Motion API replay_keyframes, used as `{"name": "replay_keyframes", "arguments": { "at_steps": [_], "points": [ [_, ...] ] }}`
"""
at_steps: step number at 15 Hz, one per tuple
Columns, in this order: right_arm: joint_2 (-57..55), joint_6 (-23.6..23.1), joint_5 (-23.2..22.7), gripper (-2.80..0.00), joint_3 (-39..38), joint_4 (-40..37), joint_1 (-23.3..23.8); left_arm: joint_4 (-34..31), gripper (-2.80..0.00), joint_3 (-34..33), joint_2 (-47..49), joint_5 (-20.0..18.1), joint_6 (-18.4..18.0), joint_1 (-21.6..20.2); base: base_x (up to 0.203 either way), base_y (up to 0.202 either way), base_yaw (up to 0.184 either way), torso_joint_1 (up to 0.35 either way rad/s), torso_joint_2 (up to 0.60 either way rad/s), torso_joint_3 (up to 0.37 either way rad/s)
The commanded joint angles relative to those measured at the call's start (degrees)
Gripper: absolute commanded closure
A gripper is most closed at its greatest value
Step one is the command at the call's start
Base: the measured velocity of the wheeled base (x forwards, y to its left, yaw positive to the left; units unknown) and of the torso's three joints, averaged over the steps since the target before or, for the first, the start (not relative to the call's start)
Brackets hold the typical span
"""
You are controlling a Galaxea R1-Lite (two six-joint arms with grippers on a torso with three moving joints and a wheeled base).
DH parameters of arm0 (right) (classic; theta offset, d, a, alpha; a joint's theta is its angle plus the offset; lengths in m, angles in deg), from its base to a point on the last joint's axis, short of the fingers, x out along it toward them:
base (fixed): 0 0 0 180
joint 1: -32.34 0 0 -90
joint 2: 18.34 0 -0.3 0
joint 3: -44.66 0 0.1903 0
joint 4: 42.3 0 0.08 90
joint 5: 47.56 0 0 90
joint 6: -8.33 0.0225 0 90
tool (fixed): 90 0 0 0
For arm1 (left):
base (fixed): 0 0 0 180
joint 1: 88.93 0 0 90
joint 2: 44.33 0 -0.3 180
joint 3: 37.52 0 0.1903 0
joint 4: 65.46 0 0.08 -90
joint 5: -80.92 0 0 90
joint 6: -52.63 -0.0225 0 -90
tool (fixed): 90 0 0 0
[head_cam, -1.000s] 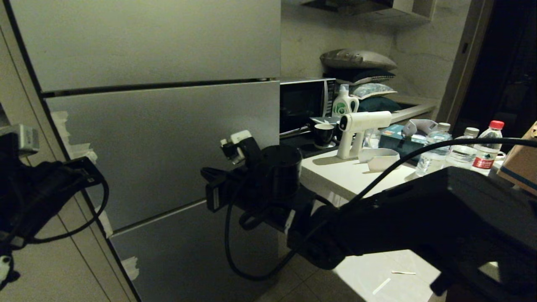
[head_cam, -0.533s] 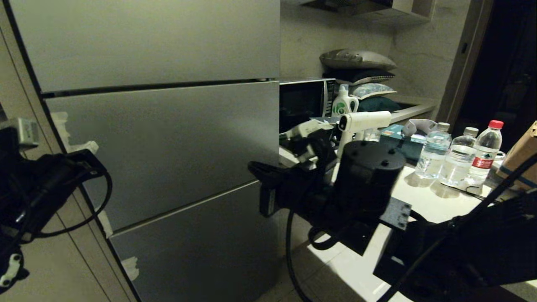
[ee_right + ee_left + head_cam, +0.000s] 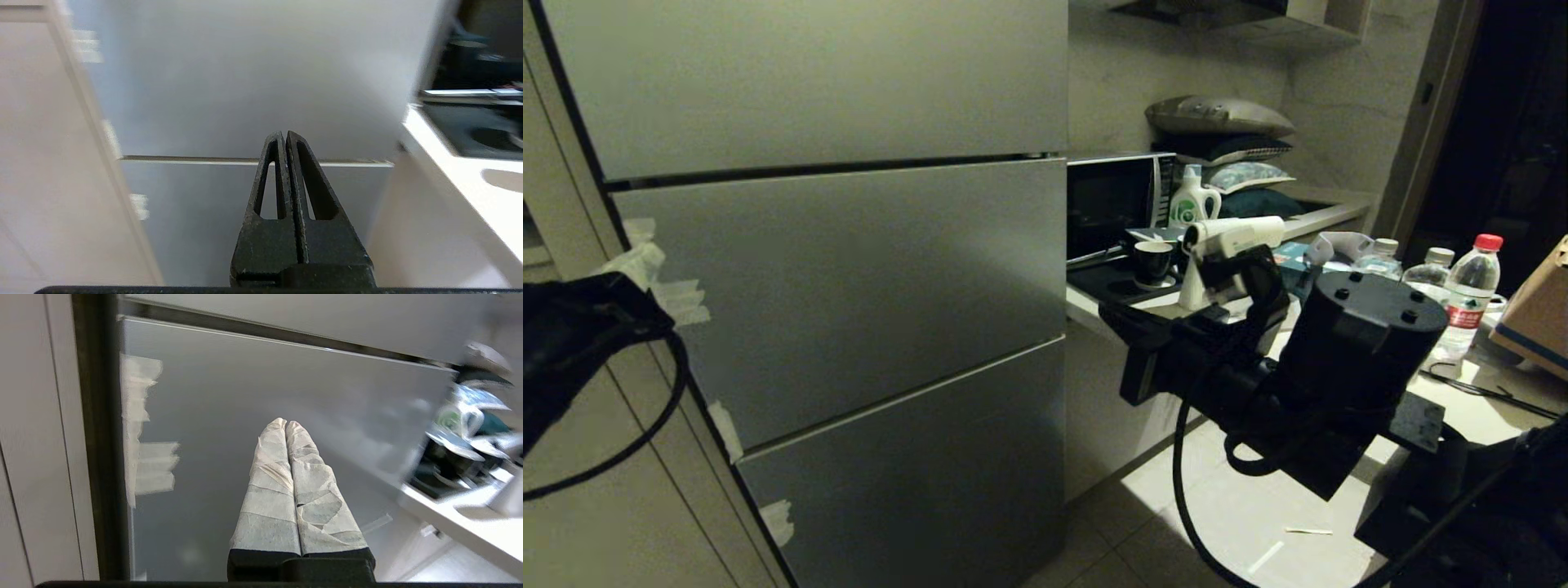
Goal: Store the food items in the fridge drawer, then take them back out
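Facing the shut fridge drawer [image 3: 841, 286], tape scraps [image 3: 666, 286] on its edge | left tool [image 3: 286, 426] and right tool [image 3: 284, 136] both pressed together, empty | desk [image 3: 1478, 408] beside: microwave [image 3: 1115, 200], bottles [image 3: 1470, 282], cup [image 3: 1153, 263].

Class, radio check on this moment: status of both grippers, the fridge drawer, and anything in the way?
Left gripper shut, empty, facing fridge drawer. Right gripper shut, empty, out by the counter. Drawer closed flush. Food items not in view.

Right gripper [image 3: 286, 136], jaws together, empty.
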Motion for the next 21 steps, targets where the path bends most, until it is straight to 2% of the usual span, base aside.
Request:
{"name": "replay_keyframes", "arguments": {
  "at_steps": [1,3,6,9,12,14,16,21],
  "points": [
    [2.1,0.3,0.1,0.00,-2.7,0.4,3.2,-7.6,0.00,-1.0,-9.8,-0.2,-0.1,0.2,0.000,0.000,0.000,0.000,0.00,0.000],
    [2.3,0.6,0.1,0.00,-4.1,0.4,6.6,-12.7,0.00,-5.3,-12.5,-2.0,-0.9,0.3,0.000,0.000,0.000,0.000,0.00,0.000],
    [3.9,1.0,0.2,0.00,-7.5,0.4,10.3,-13.4,0.00,-10.9,-13.0,-3.5,-1.5,0.3,0.000,0.000,0.000,0.000,0.00,0.000],
    [7.5,1.4,0.4,0.00,-13.3,0.5,15.4,-13.5,0.00,-16.6,-17.0,-4.0,-3.9,0.3,0.000,0.000,0.000,0.000,0.00,0.000],
    [7.5,5.1,0.3,0.00,-15.8,0.4,16.9,-13.7,0.00,-22.5,-21.4,-4.6,-6.4,0.3,0.000,0.000,0.000,0.000,0.00,0.000],
    [6.9,5.7,0.1,0.00,-15.7,0.5,19.2,-14.7,0.00,-25.0,-26.5,-4.2,-7.4,0.3,0.000,0.000,0.000,0.000,0.00,0.000],
    [5.7,5.7,-0.1,0.00,-15.0,0.5,19.5,-21.0,0.00,-25.4,-34.5,-2.9,-7.7,0.0,0.000,0.000,0.000,0.000,0.00,0.000],
    [3.8,5.7,-0.1,0.00,-13.9,0.5,19.5,-45.9,0.00,-24.1,-55.9,-2.1,-8.8,-0.1,0.000,0.000,0.000,0.000,0.00,0.000]
  ]
}}
